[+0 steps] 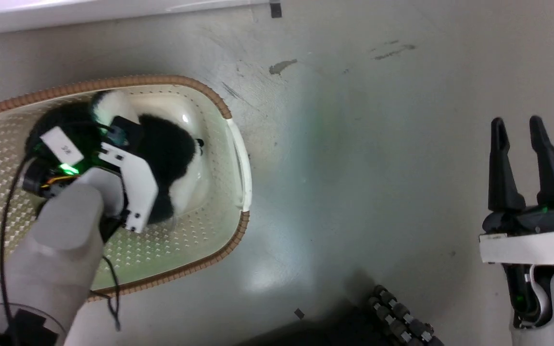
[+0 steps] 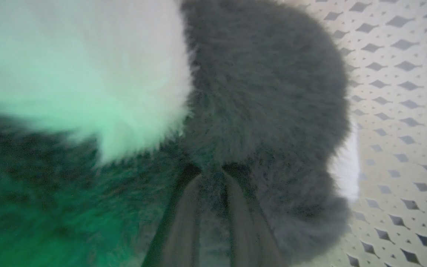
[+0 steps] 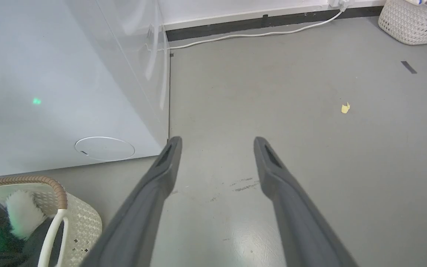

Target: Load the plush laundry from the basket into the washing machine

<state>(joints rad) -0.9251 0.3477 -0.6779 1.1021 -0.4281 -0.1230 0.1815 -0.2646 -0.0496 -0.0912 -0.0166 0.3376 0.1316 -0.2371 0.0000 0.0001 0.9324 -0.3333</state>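
Observation:
The black and white plush laundry (image 1: 171, 149) lies inside the cream basket (image 1: 219, 103) with the brown woven rim, at the left of the head view. My left arm's white wrist housing (image 1: 130, 185) reaches down into the basket and covers part of the plush. In the left wrist view my left gripper (image 2: 215, 172) is shut on the plush laundry (image 2: 265, 92), fur pinched between the two close fingers. My right gripper (image 1: 517, 129) hangs open over bare floor at the right. The washing machine (image 3: 50, 92) shows its white front panel behind the basket (image 3: 61, 189).
Grey floor (image 1: 354, 168) spreads between the basket and my right arm. A white woven basket (image 3: 413, 22) stands far off by the wall, where a white cable (image 3: 254, 35) runs. A yellow scrap (image 3: 345, 108) lies on the floor. A black ribbed part (image 1: 397, 317) of my base shows below.

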